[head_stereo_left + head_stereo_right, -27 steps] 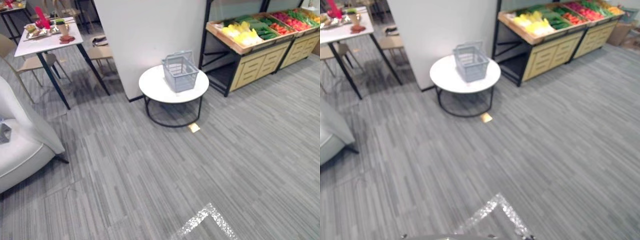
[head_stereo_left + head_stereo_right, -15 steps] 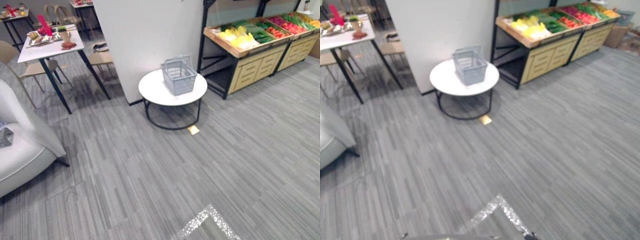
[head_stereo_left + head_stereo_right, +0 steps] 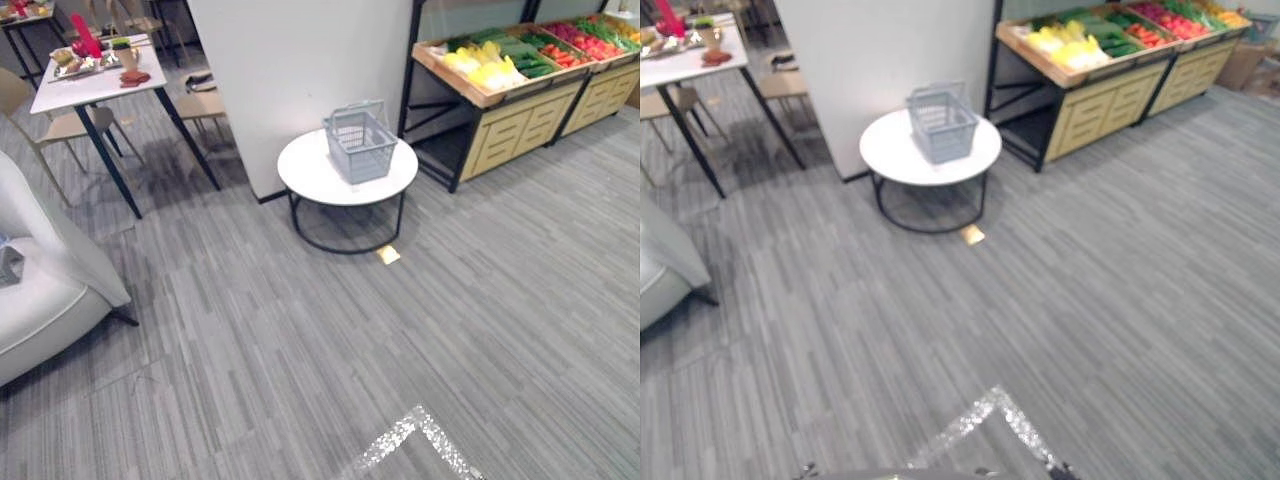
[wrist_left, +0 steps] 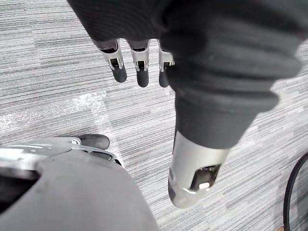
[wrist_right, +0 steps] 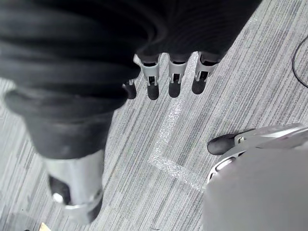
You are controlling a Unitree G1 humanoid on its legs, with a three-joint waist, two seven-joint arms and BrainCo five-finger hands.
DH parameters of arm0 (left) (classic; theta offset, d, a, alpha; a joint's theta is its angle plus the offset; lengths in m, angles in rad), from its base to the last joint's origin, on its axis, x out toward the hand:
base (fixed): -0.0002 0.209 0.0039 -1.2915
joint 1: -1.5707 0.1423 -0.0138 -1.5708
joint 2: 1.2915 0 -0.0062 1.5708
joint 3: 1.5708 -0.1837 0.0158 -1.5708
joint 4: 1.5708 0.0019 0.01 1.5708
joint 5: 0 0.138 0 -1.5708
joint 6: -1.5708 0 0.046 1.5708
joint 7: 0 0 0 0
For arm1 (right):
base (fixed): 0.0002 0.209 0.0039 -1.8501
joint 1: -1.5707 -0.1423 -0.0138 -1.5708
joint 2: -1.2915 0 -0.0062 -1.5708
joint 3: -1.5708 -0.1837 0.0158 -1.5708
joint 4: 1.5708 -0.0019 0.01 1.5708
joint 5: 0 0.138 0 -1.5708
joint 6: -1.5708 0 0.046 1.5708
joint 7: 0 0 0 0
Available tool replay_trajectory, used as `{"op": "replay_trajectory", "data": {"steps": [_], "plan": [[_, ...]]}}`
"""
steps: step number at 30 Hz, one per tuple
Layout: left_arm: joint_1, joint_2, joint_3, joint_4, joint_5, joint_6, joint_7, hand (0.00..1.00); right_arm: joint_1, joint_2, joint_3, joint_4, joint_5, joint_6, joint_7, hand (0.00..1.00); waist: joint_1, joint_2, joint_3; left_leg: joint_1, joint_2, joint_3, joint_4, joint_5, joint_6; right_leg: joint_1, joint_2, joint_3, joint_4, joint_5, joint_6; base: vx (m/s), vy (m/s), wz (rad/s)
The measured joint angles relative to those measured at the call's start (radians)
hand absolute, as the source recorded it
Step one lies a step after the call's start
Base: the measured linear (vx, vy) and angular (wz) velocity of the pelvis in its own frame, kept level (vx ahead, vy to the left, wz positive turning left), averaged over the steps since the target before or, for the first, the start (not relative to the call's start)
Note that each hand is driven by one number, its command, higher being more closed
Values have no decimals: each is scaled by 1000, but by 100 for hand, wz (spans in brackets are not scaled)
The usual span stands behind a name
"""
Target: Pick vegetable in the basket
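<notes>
A grey wire basket (image 3: 360, 141) stands on a round white table (image 3: 320, 180) in front of a white pillar; I see nothing in it. Yellow, green and red vegetables (image 3: 490, 68) lie in wooden crates on a produce stand (image 3: 520, 120) to the right of the table. My left hand (image 4: 139, 67) hangs over the grey floor with relaxed fingers and holds nothing. My right hand (image 5: 171, 79) hangs over the floor the same way, fingers relaxed and empty.
A white dining table (image 3: 95, 85) with dishes and chairs stands at the far left. A white armchair (image 3: 40, 290) sits at the near left. A small tan scrap (image 3: 388, 255) lies on the floor by the round table. Reflective tape (image 3: 410, 435) marks the floor near me.
The whole picture shifts a little between frames, so the camera has moved. The basket, the table and the stand stay where they were.
</notes>
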Motion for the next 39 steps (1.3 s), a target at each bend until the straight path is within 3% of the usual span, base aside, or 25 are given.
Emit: {"op": "replay_trajectory", "data": {"steps": [18, 27, 39], "plan": [[2, 5, -5, -19, 0, -14, 3, 0, 4, -3, 75, -33, 67, -21, 20, 0, 0, -2, -1, 1, 4, 22, 7, -4, -5, -4, 3, 17, 3, 0, -1, 1, -6, -1], [-15, 8, -63, -63, 0, -55, 8, 0, 3, -8, 124, -51, 59, -42, 20, 0, 0, -3, -2, 1, 4, 26, 7, -5, -7, -4, 4, 22, -2, 1, -1, 8, -14, -1], [-59, 17, -90, -75, 84, -37, 38, 0, -1, -6, 113, -50, 56, -36, -4, 0, -1, -5, 6, -25, 10, 31, 8, -9, -13, -24, 13, 34, -24, 12, -5, -1, -21, -2]]}}
